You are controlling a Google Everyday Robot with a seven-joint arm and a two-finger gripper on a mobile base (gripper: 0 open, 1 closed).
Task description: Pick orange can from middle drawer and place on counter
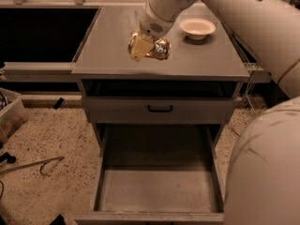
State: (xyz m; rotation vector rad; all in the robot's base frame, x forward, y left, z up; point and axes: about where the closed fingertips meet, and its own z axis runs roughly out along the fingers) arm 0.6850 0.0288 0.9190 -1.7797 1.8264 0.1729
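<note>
The orange can (158,48), shiny orange-gold with silvery patches, is held above the counter (206,55) near its middle front, tilted on its side. My gripper (144,49) reaches down from the upper right and is shut on the orange can, with one tan finger (138,48) across the can's left side. The middle drawer (159,189) is pulled out wide open below, and its flat floor is bare.
A white round bowl (197,28) stands on the counter at the back right, close to my arm. A closed drawer front with a black handle (160,109) sits above the open drawer. A bin (10,116) and loose items lie on the speckled floor at left.
</note>
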